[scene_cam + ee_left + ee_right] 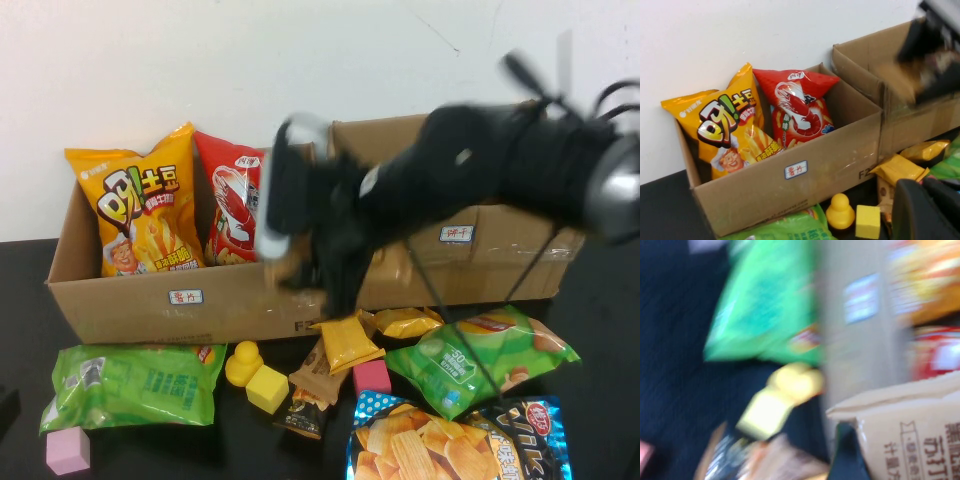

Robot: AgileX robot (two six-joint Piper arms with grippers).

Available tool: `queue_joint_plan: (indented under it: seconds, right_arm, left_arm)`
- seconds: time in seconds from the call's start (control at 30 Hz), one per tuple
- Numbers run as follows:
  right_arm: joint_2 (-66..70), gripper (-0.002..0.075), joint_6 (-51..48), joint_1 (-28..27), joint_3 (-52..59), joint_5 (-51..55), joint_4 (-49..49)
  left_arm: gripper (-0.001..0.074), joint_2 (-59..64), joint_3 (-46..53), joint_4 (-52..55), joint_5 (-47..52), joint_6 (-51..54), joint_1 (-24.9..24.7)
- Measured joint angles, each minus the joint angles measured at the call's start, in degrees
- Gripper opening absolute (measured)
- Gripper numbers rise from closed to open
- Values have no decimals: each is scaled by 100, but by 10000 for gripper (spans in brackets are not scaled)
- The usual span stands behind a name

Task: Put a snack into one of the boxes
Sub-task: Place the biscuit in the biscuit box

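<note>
The right gripper (290,265), clamped on a tan packet (910,435), should clear the left box (200,305) wall before releasing (left gripper, unseen, shut).

- An open cardboard box (790,175) holds an orange chip bag (727,132) and a red shrimp-snack bag (800,107).
- In front of the box: a yellow duck (840,212) and a yellow cube (868,221).
- Beside the box, a second box (875,65).

Your high view looks down from the robot's side; both wrist views sit nearer. All three share the left box (150,300) (790,180) (855,340), beside the right end effector (300,250).
</note>
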Motion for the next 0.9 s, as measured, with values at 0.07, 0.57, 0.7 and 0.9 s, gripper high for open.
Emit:
queue_joint_plan:
  seconds: [0.07, 0.57, 0.7, 0.9]
  right_arm:
    - [-153, 466, 246, -256, 0, -392, 392]
    - [889, 466, -817, -1732, -505, -3089, 4293]
    - [1352, 525, -830, -1745, -652, -3485, 4498]
    - [1293, 571, -840, -1770, -698, -3348, 4693]
  left_arm:
    - [-3, 0, 0, -83, 0, 0, 0]
    - [-3, 0, 0, -308, -138, 0, 0]
    - [-3, 0, 0, -297, -138, 0, 0]
    - [-3, 0, 0, -297, -138, 16, 0]
